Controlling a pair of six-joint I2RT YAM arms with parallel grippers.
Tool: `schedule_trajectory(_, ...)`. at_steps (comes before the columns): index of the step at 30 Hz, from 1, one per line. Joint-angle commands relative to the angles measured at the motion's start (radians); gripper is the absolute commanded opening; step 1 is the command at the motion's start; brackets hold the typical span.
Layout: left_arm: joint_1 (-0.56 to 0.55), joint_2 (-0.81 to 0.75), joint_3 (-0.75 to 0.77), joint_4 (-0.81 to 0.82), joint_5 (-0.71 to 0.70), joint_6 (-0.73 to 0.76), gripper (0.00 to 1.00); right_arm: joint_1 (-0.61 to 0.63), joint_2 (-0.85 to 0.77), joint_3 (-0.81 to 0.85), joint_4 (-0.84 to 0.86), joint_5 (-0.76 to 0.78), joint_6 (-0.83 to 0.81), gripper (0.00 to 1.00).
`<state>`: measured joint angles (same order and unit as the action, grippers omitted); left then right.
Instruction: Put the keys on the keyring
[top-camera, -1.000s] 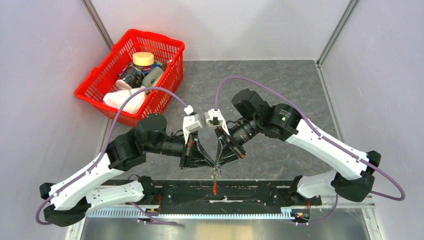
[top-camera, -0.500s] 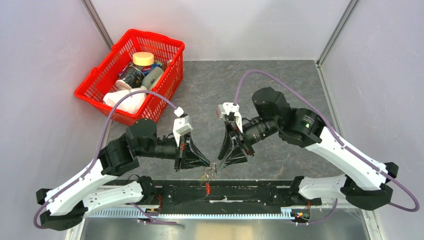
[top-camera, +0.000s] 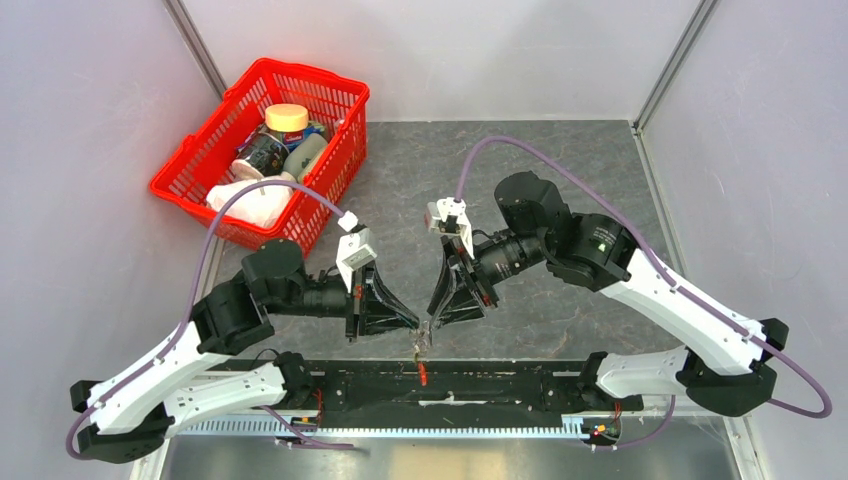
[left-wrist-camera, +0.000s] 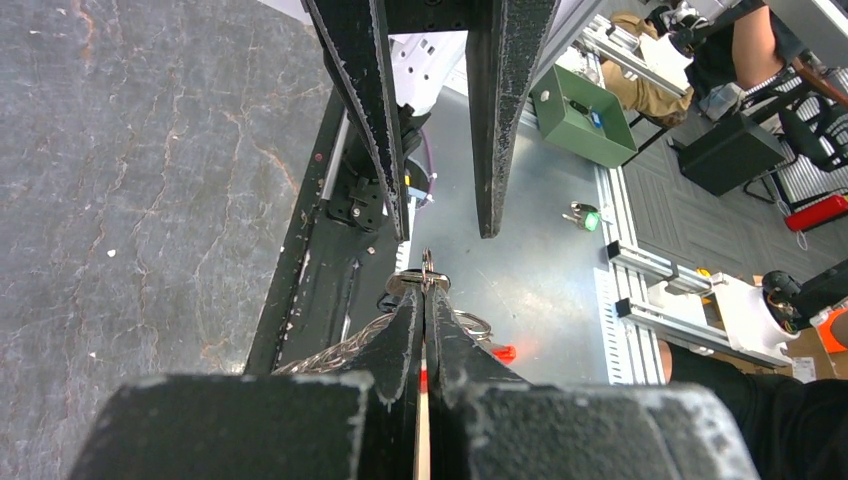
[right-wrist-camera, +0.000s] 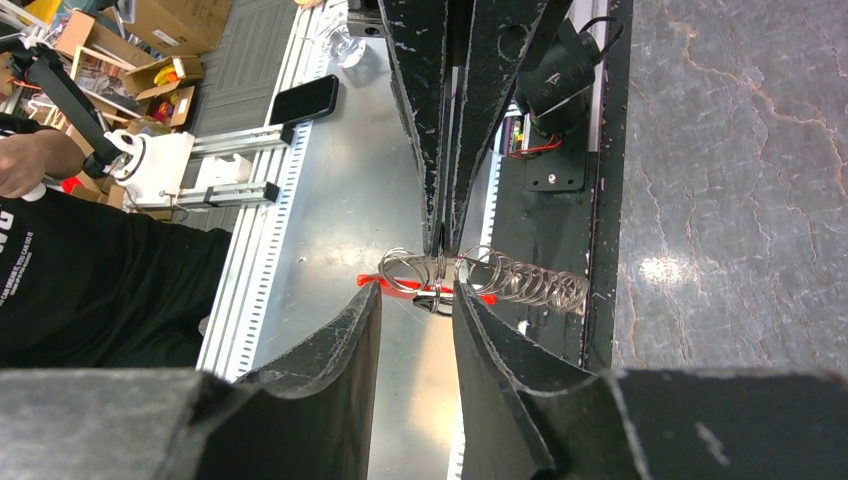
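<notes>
My left gripper (top-camera: 415, 326) is shut on the keyring (top-camera: 421, 346) and holds it above the table's near edge. The ring's red strap (top-camera: 423, 373) hangs below. In the left wrist view the shut fingertips (left-wrist-camera: 425, 292) pinch a small metal piece, with a wire ring (left-wrist-camera: 472, 324) and the red strap (left-wrist-camera: 505, 352) behind. My right gripper (top-camera: 432, 322) is open, its tips right next to the left ones. In the right wrist view its gripper (right-wrist-camera: 418, 292) has the keyring (right-wrist-camera: 405, 270), red strap (right-wrist-camera: 383, 285) and a small dark key (right-wrist-camera: 437, 299) between its tips. Other keys are too small to tell.
A silvery wire coil (right-wrist-camera: 530, 281) hangs from the same bundle. A red basket (top-camera: 263, 150) with jars and cloth stands at the back left. The black rail (top-camera: 500, 385) runs along the near edge, under the bundle.
The grippers drew apart, the bundle staying in the left one. The right gripper has since come back toward the left, now open beside the keyring. The left arm shifted slightly left.
</notes>
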<state>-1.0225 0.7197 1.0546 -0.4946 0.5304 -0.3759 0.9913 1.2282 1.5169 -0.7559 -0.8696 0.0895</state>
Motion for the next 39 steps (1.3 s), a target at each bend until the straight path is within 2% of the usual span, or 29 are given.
schedule_trajectory(1, 0.003, -0.01, 0.008, 0.066, -0.018, -0.002, 0.02, 0.006, 0.006, 0.005, 0.038, 0.001, 0.015, 0.38)
schedule_trajectory(21, 0.004, -0.034, 0.008, 0.083, -0.069, -0.009, 0.02, 0.009, 0.031, 0.002, 0.036, -0.009, 0.013, 0.27)
schedule_trajectory(25, 0.004, -0.037, 0.003, 0.093, -0.067, -0.011, 0.02, 0.013, 0.035, 0.006, 0.036, -0.003, 0.011, 0.15)
schedule_trajectory(28, 0.002, -0.041, 0.001, 0.1, -0.074, -0.014, 0.02, 0.019, 0.034, 0.003, 0.031, 0.008, 0.011, 0.0)
schedule_trajectory(39, 0.003, -0.076, -0.02, 0.185, -0.16, -0.02, 0.02, 0.049, -0.049, -0.098, 0.141, 0.058, 0.086, 0.0)
